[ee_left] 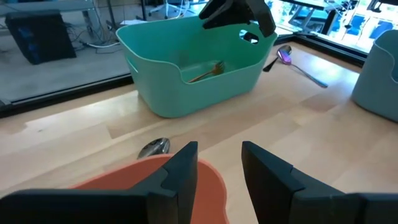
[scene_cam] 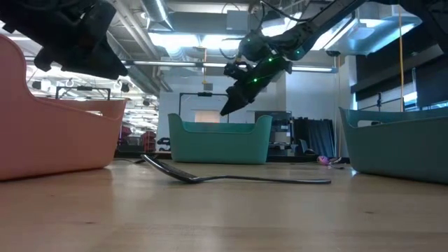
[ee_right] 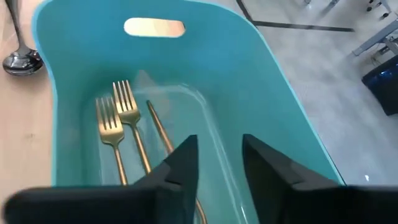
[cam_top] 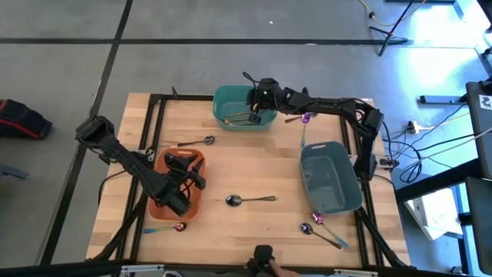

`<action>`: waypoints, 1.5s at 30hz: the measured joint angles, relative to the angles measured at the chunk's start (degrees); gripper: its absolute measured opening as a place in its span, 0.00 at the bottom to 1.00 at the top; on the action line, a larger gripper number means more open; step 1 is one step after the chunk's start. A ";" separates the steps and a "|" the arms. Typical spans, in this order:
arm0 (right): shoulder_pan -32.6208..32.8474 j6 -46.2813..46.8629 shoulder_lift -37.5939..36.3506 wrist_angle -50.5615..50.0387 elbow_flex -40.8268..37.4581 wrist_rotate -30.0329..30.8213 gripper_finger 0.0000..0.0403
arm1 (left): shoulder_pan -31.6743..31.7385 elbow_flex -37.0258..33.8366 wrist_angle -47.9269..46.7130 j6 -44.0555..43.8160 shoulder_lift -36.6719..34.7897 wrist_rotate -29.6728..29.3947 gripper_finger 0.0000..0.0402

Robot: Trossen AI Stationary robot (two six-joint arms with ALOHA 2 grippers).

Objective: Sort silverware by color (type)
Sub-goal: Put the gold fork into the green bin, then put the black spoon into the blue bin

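I have the right gripper [ee_right: 214,163] parted and empty over the teal bin [cam_top: 227,98] at twelve o'clock, gold forks [ee_right: 124,134] lying inside; nearest loose piece, the silver spoon [cam_top: 307,118], lies toward three o'clock; left gripper [ee_left: 217,167] parted, empty over the orange bin [cam_top: 197,158].

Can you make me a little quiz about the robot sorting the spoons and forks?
1. True or false: the right arm's fingers hang over the teal bin.
2. What colour are the two forks lying in that bin?
A) gold B) purple C) black
3. Fill in: the left arm's fingers are above the ______ bin.

Key
1. True: they stand apart, with nothing between them.
2. A
3. orange
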 joint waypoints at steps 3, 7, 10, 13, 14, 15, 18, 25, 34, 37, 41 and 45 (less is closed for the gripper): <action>0.07 -0.31 -2.24 -3.21 -0.01 -0.24 0.36 | 0.00 0.00 0.03 0.12 0.00 -0.01 0.30; 1.65 0.45 -6.99 -8.18 -0.20 -3.35 0.41 | -0.04 0.00 1.88 2.91 0.02 0.91 0.30; 4.78 0.64 -10.34 -8.89 -1.92 -7.10 0.41 | -0.11 0.00 5.59 8.20 0.02 2.42 0.30; 9.28 0.84 -12.25 -9.38 -3.85 -7.02 0.40 | -0.11 0.00 11.06 14.98 0.02 4.46 0.30; 10.85 0.96 -12.66 -9.45 -4.67 -6.69 0.39 | -0.11 0.00 13.16 17.42 0.02 4.74 0.30; 12.56 0.96 -13.02 -9.55 -5.46 -6.22 0.39 | -0.11 0.00 15.22 19.87 0.02 5.18 0.30; 17.53 1.41 -13.34 -9.57 -7.43 -6.05 0.37 | -0.13 0.02 21.55 27.19 0.02 9.48 0.30; 27.12 8.61 -13.34 -8.92 -11.61 -6.05 0.37 | -1.59 0.02 32.69 37.87 0.02 20.33 0.30; 36.68 19.89 -9.64 -4.30 -15.29 -6.06 0.37 | -6.48 -2.92 52.72 54.11 0.04 25.35 0.30; 39.17 22.27 -6.58 -2.40 -15.27 -6.05 0.37 | -7.78 -5.08 58.71 56.76 0.04 25.35 0.30; 41.74 24.38 -2.26 2.63 -15.26 -5.83 0.37 | -8.96 -7.17 61.61 57.00 0.07 23.10 0.30; 42.93 24.79 0.70 5.14 -15.25 -4.84 0.37 | -9.20 -7.67 61.48 56.98 0.07 20.38 0.30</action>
